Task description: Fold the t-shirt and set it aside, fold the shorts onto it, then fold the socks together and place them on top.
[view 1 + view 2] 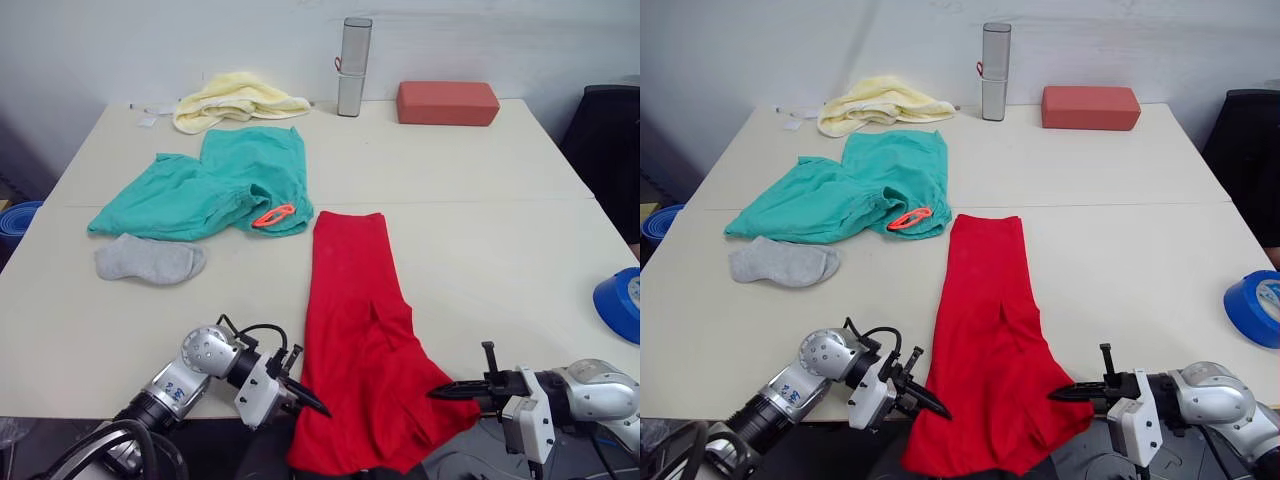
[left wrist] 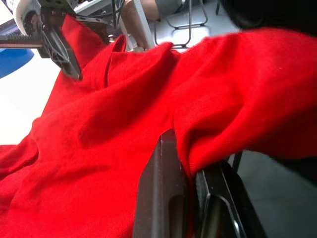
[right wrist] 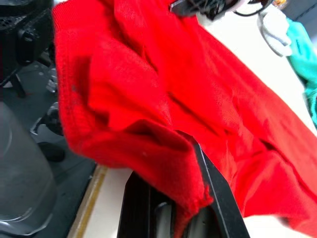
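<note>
The red t-shirt [image 1: 355, 330] lies folded lengthwise down the table's middle, its near end hanging over the front edge. My left gripper [image 1: 312, 402] is shut on the t-shirt's near left edge, the cloth pinched between its fingers [image 2: 168, 198]. On the near right corner my right gripper [image 1: 445, 391] is shut as well, red fabric draped over its fingers [image 3: 208, 188]. Further back on the left the teal-green shorts [image 1: 215, 185] are spread out with their orange drawstring loop [image 1: 274, 215]. Light grey socks [image 1: 150, 261] lie in front of the shorts.
A pale yellow towel [image 1: 238, 99] is bunched at the back left. A silver canister [image 1: 353, 67] and a red block [image 1: 447, 103] stand at the back. A blue tape roll [image 1: 620, 303] sits at the right edge.
</note>
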Tool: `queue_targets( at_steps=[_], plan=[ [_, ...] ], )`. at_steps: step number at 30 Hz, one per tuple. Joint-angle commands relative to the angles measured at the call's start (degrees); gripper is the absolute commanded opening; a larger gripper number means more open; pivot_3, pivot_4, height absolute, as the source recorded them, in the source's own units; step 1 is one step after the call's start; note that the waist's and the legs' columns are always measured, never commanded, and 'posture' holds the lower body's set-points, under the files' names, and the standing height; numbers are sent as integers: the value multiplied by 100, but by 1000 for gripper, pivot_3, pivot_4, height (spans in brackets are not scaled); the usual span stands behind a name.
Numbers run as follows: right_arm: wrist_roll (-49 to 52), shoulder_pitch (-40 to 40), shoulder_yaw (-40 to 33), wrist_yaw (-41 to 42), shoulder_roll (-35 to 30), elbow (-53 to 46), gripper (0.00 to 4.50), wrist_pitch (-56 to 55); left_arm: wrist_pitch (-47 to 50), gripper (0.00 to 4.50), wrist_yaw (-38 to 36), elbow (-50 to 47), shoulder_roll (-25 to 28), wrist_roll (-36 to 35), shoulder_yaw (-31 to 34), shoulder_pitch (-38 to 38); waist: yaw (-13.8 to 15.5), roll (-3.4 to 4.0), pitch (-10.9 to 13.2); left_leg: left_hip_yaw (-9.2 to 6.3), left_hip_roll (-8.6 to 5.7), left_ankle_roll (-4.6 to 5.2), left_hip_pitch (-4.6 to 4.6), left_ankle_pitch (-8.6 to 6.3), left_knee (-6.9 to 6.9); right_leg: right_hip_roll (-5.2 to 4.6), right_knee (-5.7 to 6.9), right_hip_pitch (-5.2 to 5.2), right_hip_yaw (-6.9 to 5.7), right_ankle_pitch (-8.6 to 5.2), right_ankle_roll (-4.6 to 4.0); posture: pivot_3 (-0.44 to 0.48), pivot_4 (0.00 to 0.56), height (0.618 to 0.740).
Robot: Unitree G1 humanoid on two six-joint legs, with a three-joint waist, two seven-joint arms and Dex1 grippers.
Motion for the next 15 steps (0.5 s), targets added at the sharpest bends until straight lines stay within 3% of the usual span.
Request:
queue_targets(
  at_steps=[1,4,8,11,15],
  plan=[
    [307,188,14,243,-184,-227,0,149,490,21,-114,-456,141,-210,161,170,13,0,0,0,0,0,-5,0,-2,0,1,-8,-1,4,7,0,150,740],
    [741,388,3,555,-376,-516,0,539,1236,21,-102,-773,183,-573,329,305,23,1,1,0,0,0,-26,-1,-1,0,10,-30,-2,42,77,0,150,740],
    [1668,512,-251,922,-677,-1200,0,1469,2052,21,-33,-990,206,-897,634,289,52,10,14,-2,0,-2,-30,0,6,0,16,-36,-2,39,71,0,150,740],
    [2847,751,-620,1441,-1425,-2048,0,2827,3207,21,16,-1091,314,-1510,1055,32,86,25,25,-2,0,-2,-32,0,9,0,22,-37,-1,36,65,0,150,740],
    [3473,498,-1019,1699,-1512,-2462,0,4129,4181,21,-16,-1146,335,-1826,1351,-161,121,9,34,-23,4,-10,-40,3,8,2,21,-42,-19,35,64,0,150,740]
  ],
)
